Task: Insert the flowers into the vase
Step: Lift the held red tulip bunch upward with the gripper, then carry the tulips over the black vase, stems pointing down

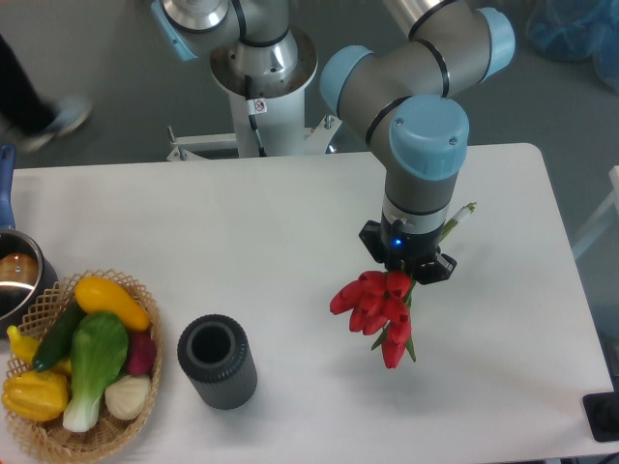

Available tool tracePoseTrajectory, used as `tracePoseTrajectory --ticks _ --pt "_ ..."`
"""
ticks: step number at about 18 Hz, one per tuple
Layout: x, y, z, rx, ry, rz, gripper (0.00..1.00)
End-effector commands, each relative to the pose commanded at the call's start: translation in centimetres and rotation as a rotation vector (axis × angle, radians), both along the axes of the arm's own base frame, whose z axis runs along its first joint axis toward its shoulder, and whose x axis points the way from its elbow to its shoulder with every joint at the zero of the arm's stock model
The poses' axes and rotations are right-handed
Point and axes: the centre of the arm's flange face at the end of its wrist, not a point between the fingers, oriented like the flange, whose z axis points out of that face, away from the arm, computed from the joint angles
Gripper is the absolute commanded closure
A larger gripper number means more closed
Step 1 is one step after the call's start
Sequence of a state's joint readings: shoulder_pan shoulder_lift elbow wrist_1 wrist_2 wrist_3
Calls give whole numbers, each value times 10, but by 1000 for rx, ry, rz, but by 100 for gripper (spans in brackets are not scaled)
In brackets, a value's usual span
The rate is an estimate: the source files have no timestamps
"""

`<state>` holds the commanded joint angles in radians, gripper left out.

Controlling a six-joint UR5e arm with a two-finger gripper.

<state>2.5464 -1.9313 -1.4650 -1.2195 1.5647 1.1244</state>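
Observation:
The flowers (377, 307) are a bunch of red tulip buds with green stems, right of the table's middle. Their stems run up and right, and a stem end (460, 217) sticks out past the wrist. My gripper (406, 259) points down over the stems, just above the buds; its fingers are hidden under the wrist, so their stand does not show. The bunch looks held, and it is off the table. The vase (217, 362), a short dark grey ribbed cylinder with a round open mouth, stands upright at the front left, well apart from the flowers.
A wicker basket (50, 437) of vegetables stands at the front left corner, just left of the vase. A metal pot (16, 278) with a blue handle sits at the left edge. The arm's base (263, 72) stands behind the table's far edge.

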Motion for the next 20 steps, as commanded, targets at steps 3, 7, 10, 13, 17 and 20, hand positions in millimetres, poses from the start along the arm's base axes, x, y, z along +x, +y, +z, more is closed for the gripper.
tracePoseTrajectory --ticks 3,7,10,13,17,20 --pt "0 0 3 12 1 -2 100" --pt "4 2 25 75 12 -7 100" --pt "0 17 52 313 60 -4 100" --pt "7 22 78 459 54 28 100" --pt "35 17 115 597 25 -13 100" --pt "49 13 137 751 -32 -44 100"
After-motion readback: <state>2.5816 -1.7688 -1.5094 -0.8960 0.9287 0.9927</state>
